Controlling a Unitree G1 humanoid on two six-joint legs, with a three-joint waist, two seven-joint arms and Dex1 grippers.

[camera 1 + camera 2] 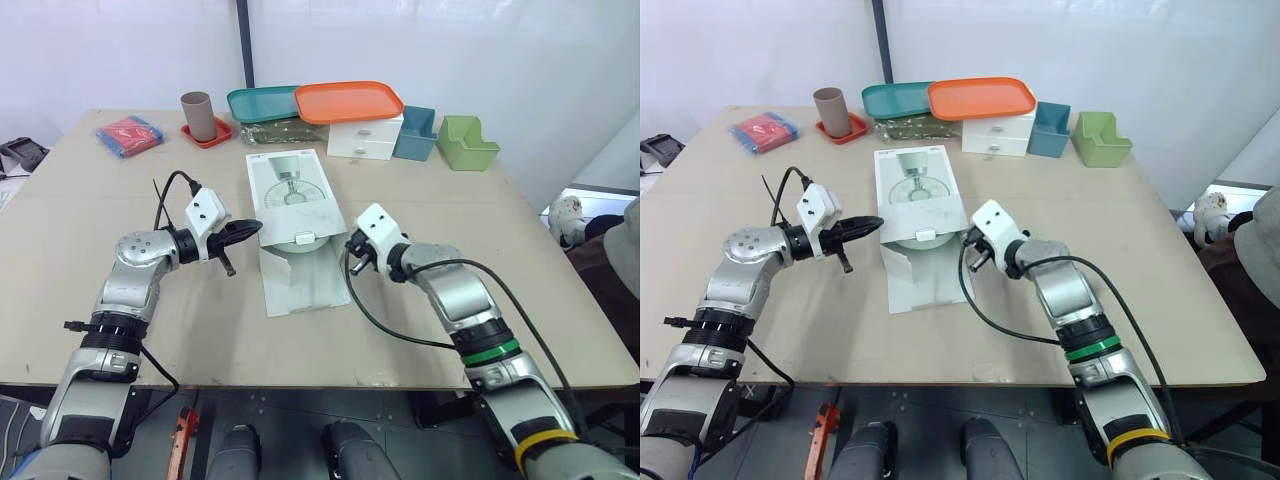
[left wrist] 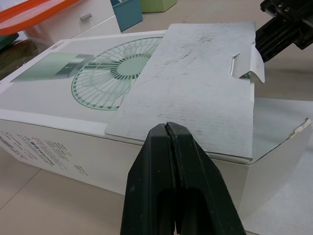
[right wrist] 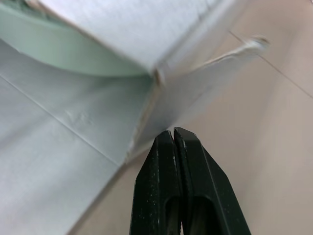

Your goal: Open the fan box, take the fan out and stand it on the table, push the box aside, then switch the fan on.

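The white cardboard fan box [image 1: 290, 195] lies flat mid-way across the beige bench [image 1: 500, 260]. Its near-end flaps are open and the pale green fan [image 3: 73, 54] is inside. Left gripper [image 1: 254, 228] and right gripper [image 1: 354, 252] flank the opening, fingers clenched and empty. The fan is probably light and rigid, best gripped by its rim.

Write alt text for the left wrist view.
The shut left end effector points at the side of a white fan box, whose grey flap covers part of the printed green fan. The right end effector sits at the flap's far side, near its curled tab.
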